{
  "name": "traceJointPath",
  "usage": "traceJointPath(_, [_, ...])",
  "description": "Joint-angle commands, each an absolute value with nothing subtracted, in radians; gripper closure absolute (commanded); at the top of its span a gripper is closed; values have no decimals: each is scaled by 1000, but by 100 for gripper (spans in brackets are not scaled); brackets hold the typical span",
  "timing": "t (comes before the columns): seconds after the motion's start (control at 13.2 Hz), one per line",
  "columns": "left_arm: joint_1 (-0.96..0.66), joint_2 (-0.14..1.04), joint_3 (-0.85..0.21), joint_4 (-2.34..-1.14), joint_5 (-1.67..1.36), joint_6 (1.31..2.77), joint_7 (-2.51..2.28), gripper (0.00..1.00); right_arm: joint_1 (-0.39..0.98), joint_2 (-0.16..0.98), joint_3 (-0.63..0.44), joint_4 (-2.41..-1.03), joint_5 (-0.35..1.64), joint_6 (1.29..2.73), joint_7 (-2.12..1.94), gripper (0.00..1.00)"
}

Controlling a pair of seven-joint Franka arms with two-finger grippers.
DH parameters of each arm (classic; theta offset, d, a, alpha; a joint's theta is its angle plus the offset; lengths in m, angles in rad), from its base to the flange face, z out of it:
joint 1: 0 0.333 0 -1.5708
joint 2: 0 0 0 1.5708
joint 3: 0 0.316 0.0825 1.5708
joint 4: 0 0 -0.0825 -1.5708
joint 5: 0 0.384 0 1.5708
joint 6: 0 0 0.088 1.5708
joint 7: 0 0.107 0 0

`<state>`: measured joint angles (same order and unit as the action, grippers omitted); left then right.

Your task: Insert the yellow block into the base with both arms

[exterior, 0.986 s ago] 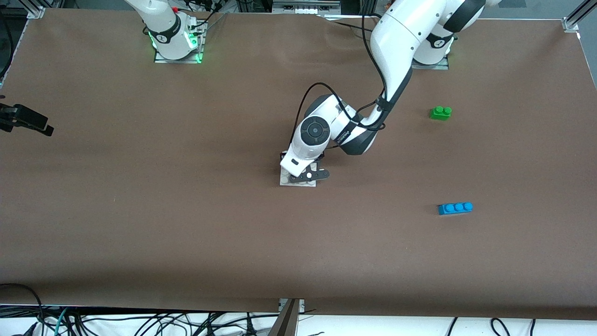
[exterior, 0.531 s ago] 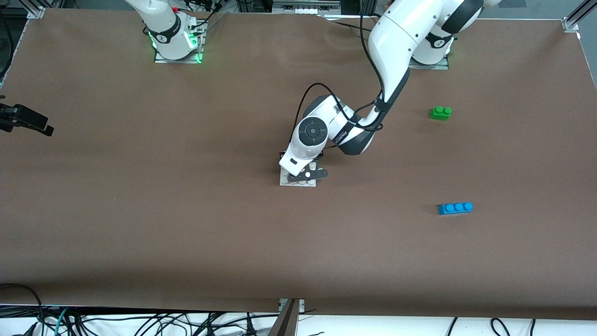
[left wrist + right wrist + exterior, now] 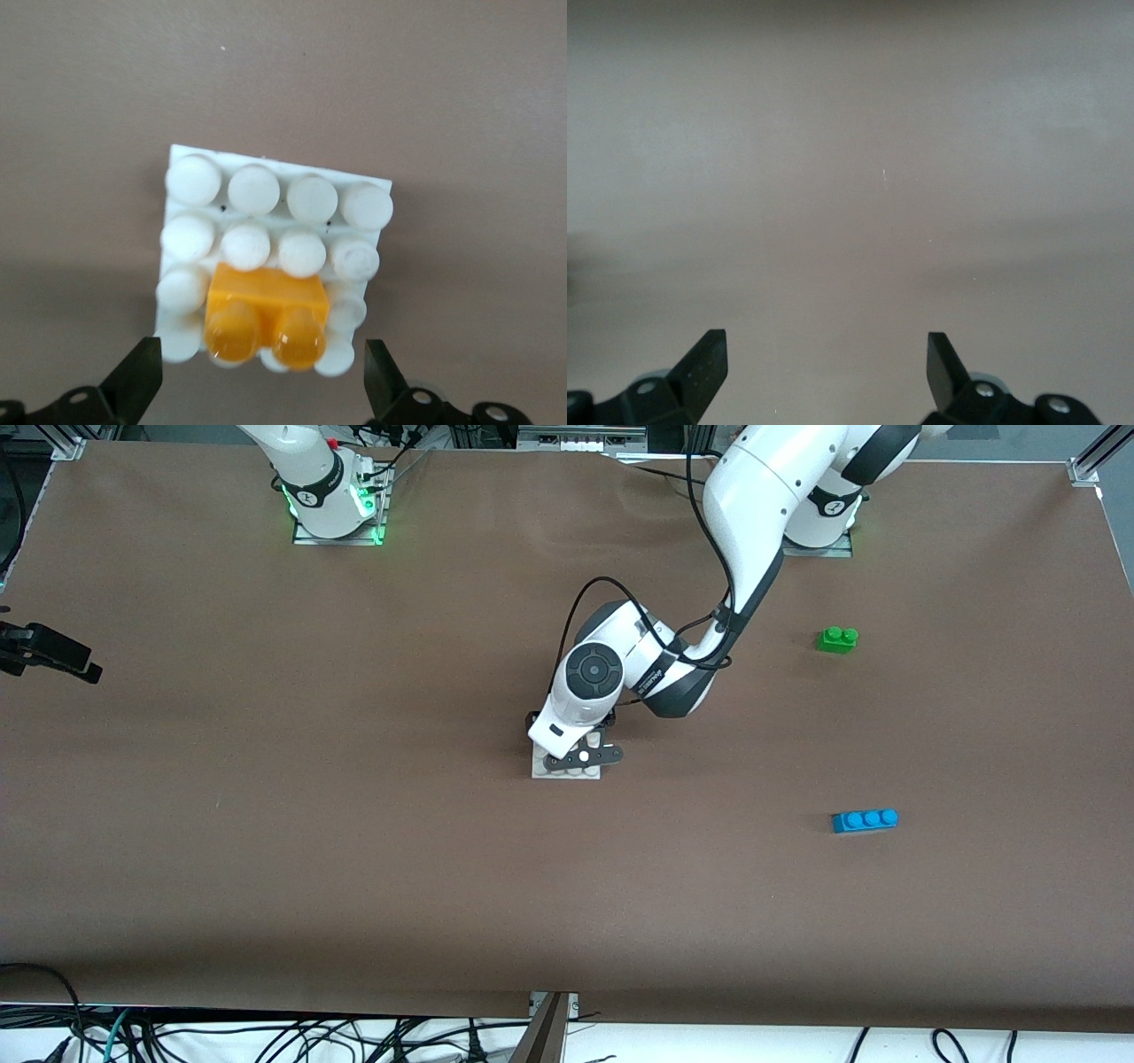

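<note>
The yellow block [image 3: 266, 314] sits on the white base [image 3: 266, 190], on middle studs one row in from the edge. My left gripper [image 3: 261, 385] is open just above it, with its fingers [image 3: 137, 376] spread wider than the block and not touching it. In the front view the left gripper [image 3: 580, 760] covers most of the base [image 3: 567, 772] at the table's middle and hides the block. My right gripper [image 3: 53, 657] waits open over bare table at the right arm's end; it is also in the right wrist view [image 3: 824, 367].
A green two-stud brick [image 3: 836, 638] and a blue three-stud brick [image 3: 865, 820] lie toward the left arm's end of the table, the blue one nearer the front camera. Cables hang along the table's front edge.
The left arm's wrist has risen slightly while its gripper stays over the base. The right gripper has not moved.
</note>
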<state>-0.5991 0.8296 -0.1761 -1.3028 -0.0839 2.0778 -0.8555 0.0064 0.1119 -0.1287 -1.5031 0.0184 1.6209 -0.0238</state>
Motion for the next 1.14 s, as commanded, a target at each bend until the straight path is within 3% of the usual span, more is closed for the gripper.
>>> traceJointPath(0.0, [-578, 727, -167, -1312, -78, 1961, -842, 0, -6, 106, -120, -1503, 18, 1617, -40, 0])
traceJointPath(0.68, [-223, 390, -161, -1336, -65, 1505, -557, 0, -6, 106, -120, -1502, 21, 1618, -40, 0])
traceJointPath(1.06, [12, 183, -163, -1469, -45, 1462, -266, 0, -6, 106, -120, -1502, 23, 1618, -38, 0])
